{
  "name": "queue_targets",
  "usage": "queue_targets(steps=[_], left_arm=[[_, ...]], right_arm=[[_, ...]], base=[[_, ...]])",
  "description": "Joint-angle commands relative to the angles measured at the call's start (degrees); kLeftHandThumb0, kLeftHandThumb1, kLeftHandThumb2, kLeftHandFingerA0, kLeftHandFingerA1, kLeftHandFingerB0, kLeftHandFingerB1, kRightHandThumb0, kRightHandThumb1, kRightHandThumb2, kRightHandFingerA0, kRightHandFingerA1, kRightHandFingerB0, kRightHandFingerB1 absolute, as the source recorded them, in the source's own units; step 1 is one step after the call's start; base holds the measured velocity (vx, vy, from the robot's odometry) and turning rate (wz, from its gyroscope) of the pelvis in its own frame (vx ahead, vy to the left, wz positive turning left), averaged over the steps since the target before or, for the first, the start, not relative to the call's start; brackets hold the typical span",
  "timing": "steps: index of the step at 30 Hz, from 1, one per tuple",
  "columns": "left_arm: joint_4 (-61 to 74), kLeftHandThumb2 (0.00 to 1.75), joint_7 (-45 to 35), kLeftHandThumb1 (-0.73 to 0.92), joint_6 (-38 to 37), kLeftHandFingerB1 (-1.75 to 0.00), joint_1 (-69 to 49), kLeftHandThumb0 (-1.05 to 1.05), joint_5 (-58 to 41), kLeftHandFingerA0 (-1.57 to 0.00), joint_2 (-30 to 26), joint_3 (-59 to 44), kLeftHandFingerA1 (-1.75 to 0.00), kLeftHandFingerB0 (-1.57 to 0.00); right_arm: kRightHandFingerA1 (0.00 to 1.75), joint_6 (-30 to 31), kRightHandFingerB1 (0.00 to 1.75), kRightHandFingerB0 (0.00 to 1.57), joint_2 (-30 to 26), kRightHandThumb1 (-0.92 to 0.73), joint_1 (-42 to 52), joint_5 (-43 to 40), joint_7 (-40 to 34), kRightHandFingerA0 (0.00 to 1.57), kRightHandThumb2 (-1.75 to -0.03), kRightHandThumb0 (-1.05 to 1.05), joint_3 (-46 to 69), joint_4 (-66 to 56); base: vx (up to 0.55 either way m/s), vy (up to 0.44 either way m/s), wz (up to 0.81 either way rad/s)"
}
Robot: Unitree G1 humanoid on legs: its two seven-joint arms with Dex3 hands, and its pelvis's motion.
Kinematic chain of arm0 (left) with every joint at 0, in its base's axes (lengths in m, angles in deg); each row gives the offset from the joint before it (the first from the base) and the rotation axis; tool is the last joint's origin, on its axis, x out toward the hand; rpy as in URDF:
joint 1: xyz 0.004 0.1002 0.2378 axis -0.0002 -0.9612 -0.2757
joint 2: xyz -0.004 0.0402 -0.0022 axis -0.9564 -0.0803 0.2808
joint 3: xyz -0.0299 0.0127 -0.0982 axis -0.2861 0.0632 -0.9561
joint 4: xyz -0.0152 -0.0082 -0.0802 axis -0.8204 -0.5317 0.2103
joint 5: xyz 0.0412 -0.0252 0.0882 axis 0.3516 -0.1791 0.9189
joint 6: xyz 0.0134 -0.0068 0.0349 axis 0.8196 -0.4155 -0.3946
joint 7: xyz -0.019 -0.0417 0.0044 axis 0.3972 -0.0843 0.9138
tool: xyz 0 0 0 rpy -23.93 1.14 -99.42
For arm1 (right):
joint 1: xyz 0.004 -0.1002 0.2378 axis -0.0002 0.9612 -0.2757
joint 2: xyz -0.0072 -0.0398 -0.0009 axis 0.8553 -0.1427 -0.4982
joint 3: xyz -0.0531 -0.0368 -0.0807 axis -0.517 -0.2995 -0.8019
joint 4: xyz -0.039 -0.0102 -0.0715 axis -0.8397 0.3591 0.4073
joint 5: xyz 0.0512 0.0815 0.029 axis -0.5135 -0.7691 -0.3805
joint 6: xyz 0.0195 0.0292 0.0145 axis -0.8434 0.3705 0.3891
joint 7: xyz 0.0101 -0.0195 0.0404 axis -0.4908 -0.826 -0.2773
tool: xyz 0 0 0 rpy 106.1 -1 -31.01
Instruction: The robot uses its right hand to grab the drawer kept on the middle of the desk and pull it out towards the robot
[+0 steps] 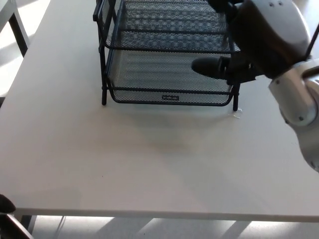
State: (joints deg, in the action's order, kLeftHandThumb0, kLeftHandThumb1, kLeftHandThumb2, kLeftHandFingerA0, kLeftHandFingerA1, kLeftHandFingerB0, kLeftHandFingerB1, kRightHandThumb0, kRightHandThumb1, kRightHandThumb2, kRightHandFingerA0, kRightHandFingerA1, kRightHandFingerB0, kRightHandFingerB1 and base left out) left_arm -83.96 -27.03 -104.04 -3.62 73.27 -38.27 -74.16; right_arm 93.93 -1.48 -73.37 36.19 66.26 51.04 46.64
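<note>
A black wire-mesh drawer rack [104, 74] stands at the far middle of the white desk [149, 164]. Its middle drawer [169, 47] sits pushed in above the bottom drawer [169, 97]. My right hand [230, 65] reaches in from the upper right at the rack's right front corner. One black finger [207, 66] pokes out under the middle drawer's front rim, and other fingers show above it at the top edge. The fingers are apart and hold nothing. A dark bit at the lower left corner [4, 203] may be my left hand, below the desk edge.
My grey right forearm [299, 99] hangs over the desk's right side. A small clear scrap [238, 114] lies by the rack's right front leg. Another table's dark leg [20, 30] stands at the upper left. The desk's near edge runs along the bottom.
</note>
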Motion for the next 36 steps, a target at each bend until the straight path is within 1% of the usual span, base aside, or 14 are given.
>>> queue_targets(steps=[1, 2, 3, 4, 5, 7, 10, 11, 14, 15, 17, 26, 32, 36], left_arm=[[-0.2, 0.56, -0.4, 0.55, -1.0, -0.57, 0.2, -0.32, 0.7, -0.79, -0.1, -0.3, -0.84, -0.79], [-0.2, 0.56, -0.5, 0.56, -1.0, -0.57, 0.2, -0.32, 0.6, -0.78, -0.1, -0.3, -0.84, -0.79], [-0.5, 0.56, -0.5, 0.55, -1.1, -0.58, 1.1, -0.32, 0.8, -0.79, -0.2, 0.1, -0.85, -0.79], [-0.3, 0.56, -0.7, 0.55, -1.0, -0.57, 1.1, -0.31, 0.7, -0.79, -0.1, 0.2, -0.84, -0.79], [-0.3, 0.56, -0.6, 0.55, -0.9, -0.57, 1.1, -0.32, 0.9, -0.79, -0.1, 0.1, -0.84, -0.79], [-0.3, 0.56, -0.8, 0.55, -1.1, -0.59, 1.2, -0.31, 0.6, -0.78, -0.1, 0.1, -0.85, -0.79], [0.2, 0.56, -1.1, 0.55, -0.2, -0.59, 1.1, -0.32, 0.5, -0.78, 0.0, 0.0, -0.85, -0.79], [0.4, 0.56, -1.4, 0.55, 0.3, -0.58, 1.1, -0.32, 0.4, -0.77, 0.0, 0.0, -0.85, -0.79], [-0.3, 0.55, -1.0, 0.54, -0.5, -0.58, 1.7, -0.32, 0.9, -0.79, 0.2, 0.5, -0.85, -0.80], [-0.1, 0.56, -1.1, 0.54, -0.3, -0.59, 1.6, -0.31, 0.9, -0.79, 0.2, 0.5, -0.86, -0.80], [-0.3, 0.56, -0.9, 0.54, -0.9, -0.60, 1.7, -0.31, 0.9, -0.79, 0.1, 0.4, -0.88, -0.80], [-0.4, 0.55, -1.0, 0.53, -1.7, -0.59, 2.1, -0.31, 1.0, -0.81, 0.0, 0.8, -0.87, -0.81], [0.3, 0.56, -1.7, 0.54, -1.1, -0.60, 2.1, -0.31, 0.8, -0.81, -0.5, 0.6, -0.89, -0.80], [0.6, 0.56, -1.7, 0.55, -0.8, -0.58, 2.7, -0.31, 1.6, -0.80, -0.9, 0.7, -0.87, -0.79]], right_arm=[[0.46, -3.5, 0.35, 0.14, 2.8, -0.62, -3.2, 4.9, -1.2, 0.19, -0.60, -0.87, -2.5, 4.8], [0.53, -3.9, 0.44, 0.11, 3.0, -0.49, -3.5, 5.1, -1.5, 0.16, -0.90, -0.86, -2.8, 5.3], [0.48, -3.8, 0.35, 0.14, 3.6, -0.63, -4.3, 6.1, -1.3, 0.19, -0.61, -0.89, -3.3, 6.8], [0.54, -4.0, 0.41, 0.06, 4.1, -0.51, -5.4, 6.9, -0.7, 0.17, -0.94, -0.87, -4.2, 8.7], [0.47, -4.3, 0.35, 0.11, 4.6, -0.63, -5.9, 7.0, -0.8, 0.20, -0.61, -0.88, -4.4, 9.9], [0.54, -5.0, 0.41, 0.04, 5.3, -0.52, -6.9, 7.9, -2.0, 0.18, -0.93, -0.91, -5.2, 12.8], [0.52, -5.7, 0.44, 0.07, 6.1, -0.47, -8.1, 10.1, -4.3, 0.13, -0.88, -0.83, -6.2, 17.1], [0.47, -5.6, 0.36, 0.11, 6.4, -0.59, -8.7, 11.4, -5.9, 0.17, -0.58, -0.85, -6.9, 19.1], [0.46, -5.4, 0.36, 0.11, 7.4, -0.56, -9.6, 13.1, -9.7, 0.15, -0.57, -0.82, -7.6, 25.0], [0.52, -5.5, 0.40, 0.03, 8.0, -0.46, -10.1, 13.6, -11.7, 0.14, -0.87, -0.83, -7.8, 27.4], [0.44, -6.0, 0.31, 0.04, 8.6, -0.53, -11.8, 15.1, -16.2, 0.13, -0.56, -0.81, -8.6, 33.6], [0.44, -5.9, 0.21, 0.03, 10.8, -0.39, -17.1, 16.2, -23.7, 0.05, -0.72, -0.75, -10.4, 50.4], [0.53, -7.0, 0.53, 0.00, 12.1, -0.25, -19.7, 16.5, -30.6, 0.00, -0.86, -0.37, -11.3, 59.2], [0.59, -8.7, 0.49, 0.10, 12.2, -0.36, -21.6, 17.3, -37.1, 0.22, -0.73, -0.59, -12.3, 64.1]], base=[[0.00, 0.000, 0.00], [0.00, 0.000, 0.00], [0.00, 0.000, 0.00], [0.00, 0.000, 0.00], [0.00, 0.000, 0.00], [0.00, 0.000, 0.00], [0.00, 0.000, 0.00], [0.00, 0.000, 0.00], [0.00, 0.000, 0.00], [0.00, 0.000, 0.00], [0.00, 0.000, 0.00], [0.00, 0.000, 0.00], [0.00, 0.000, 0.00], [0.00, 0.000, 0.00]])
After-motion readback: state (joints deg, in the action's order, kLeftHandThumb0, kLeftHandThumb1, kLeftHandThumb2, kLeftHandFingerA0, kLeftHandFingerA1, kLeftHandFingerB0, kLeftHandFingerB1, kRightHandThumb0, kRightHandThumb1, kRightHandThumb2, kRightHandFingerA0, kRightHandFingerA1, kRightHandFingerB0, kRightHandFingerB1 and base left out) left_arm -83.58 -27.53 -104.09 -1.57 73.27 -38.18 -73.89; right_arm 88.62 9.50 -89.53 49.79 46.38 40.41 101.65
